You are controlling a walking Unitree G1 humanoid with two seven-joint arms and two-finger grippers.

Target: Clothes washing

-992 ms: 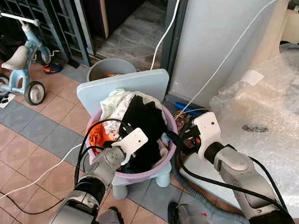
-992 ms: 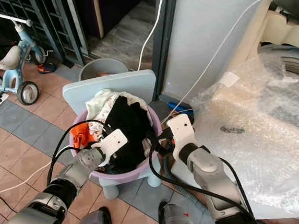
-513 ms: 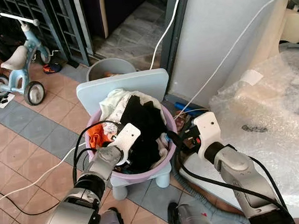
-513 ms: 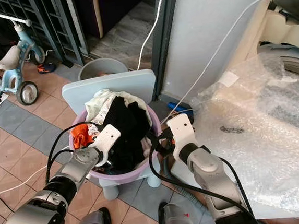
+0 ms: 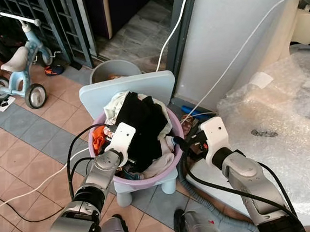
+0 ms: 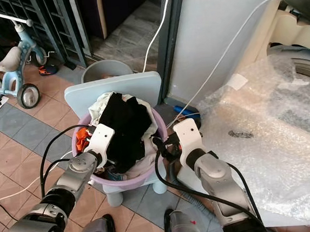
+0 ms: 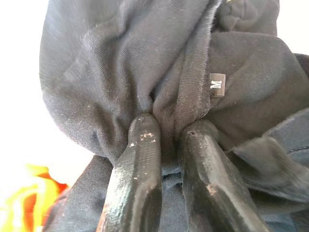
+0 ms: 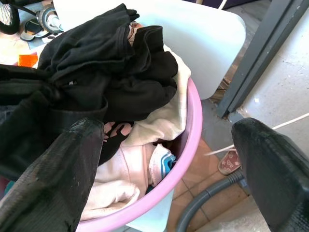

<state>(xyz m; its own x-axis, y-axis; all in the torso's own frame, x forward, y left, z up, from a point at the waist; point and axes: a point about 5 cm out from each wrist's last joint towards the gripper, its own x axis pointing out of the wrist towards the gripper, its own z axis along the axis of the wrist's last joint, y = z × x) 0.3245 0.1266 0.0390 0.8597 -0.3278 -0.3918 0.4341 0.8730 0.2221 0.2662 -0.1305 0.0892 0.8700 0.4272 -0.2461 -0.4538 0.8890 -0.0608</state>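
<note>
The left gripper [image 7: 164, 140] has its fingers clenched on a fold of the black knit garment [image 5: 142, 125] heaped in the round purple plastic basin [image 5: 175, 160] at frame centre, while the right gripper [image 8: 169, 159], fingers spread, waits beside the rim.

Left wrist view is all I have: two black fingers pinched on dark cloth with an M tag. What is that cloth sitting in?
Observer: The black garment lies on top of a heap of clothes in a pink laundry basin.
Operator: What is the basin resting on?
Observer: On a small pale blue chair, standing on the tiled floor.
Operator: Where is my other gripper?
Observer: The right gripper is at the basin's right rim, fingers wide apart, holding nothing.
Operator: Anything close on that side?
Observer: A sheet of bubble wrap covers something bulky just to the right.
</note>
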